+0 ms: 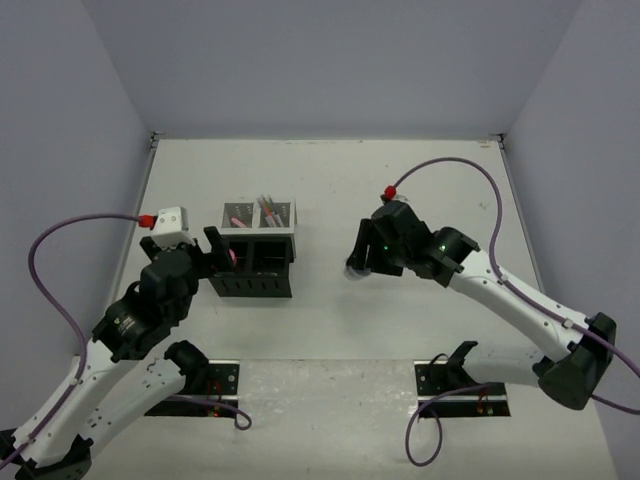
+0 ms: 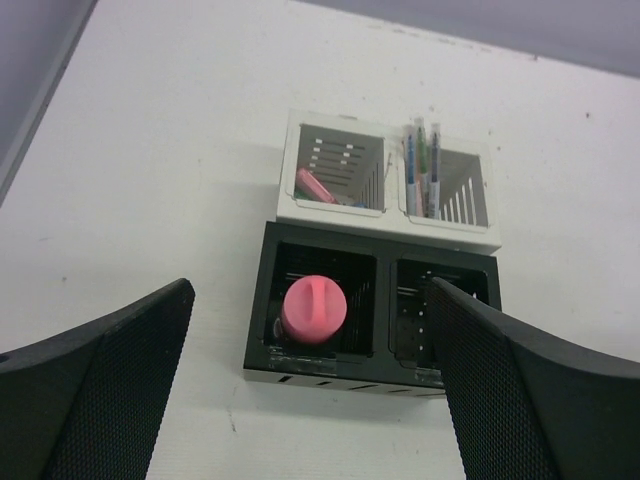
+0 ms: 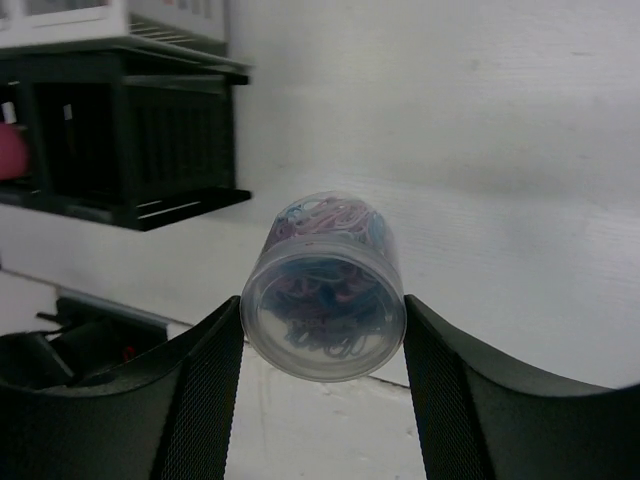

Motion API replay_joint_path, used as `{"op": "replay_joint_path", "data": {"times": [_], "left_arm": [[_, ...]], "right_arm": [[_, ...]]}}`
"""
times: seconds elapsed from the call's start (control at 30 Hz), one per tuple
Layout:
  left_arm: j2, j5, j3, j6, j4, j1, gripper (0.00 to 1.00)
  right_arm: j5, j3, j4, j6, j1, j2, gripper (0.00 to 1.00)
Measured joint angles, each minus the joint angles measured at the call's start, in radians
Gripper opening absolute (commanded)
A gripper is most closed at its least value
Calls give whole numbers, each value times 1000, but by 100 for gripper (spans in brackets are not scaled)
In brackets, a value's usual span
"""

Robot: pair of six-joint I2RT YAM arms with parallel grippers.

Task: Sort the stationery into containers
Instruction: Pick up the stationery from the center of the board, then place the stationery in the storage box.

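The organiser [image 1: 262, 282] stands left of centre, with two black compartments near and two white ones [image 2: 390, 215] far. A pink-capped bottle [image 2: 315, 308] stands in the left black compartment. Several pens [image 2: 424, 168] stand in the right white compartment, and a pink item [image 2: 312, 186] lies in the left one. My left gripper [image 2: 310, 400] is open and empty, hovering just before and above the black compartments. My right gripper [image 3: 323, 322] is shut on a round clear tub of coloured clips [image 3: 325, 285], held above the table to the right of the organiser [image 3: 130, 130].
Grey walls enclose the white table [image 1: 400, 180] on the left, back and right. The arm bases and their mount plates [image 1: 455, 380] sit at the near edge. Purple cables loop beside both arms.
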Motion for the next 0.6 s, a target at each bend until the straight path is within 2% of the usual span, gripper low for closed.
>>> {"op": "replay_joint_path", "data": {"times": [0.13, 0.3, 0.47, 0.6], "left_arm": [[-78, -38, 0, -2, 2, 7, 100], [-81, -50, -1, -7, 2, 8, 100], [-44, -49, -3, -7, 1, 9, 100], [-42, -49, -3, -7, 1, 9, 100]], "right_arm": [[-17, 248, 43, -28, 98, 182, 19], [-42, 470, 110, -86, 180, 398, 19], [-81, 672, 134, -143, 211, 602, 20], [-91, 755, 116, -167, 216, 705, 20]]}}
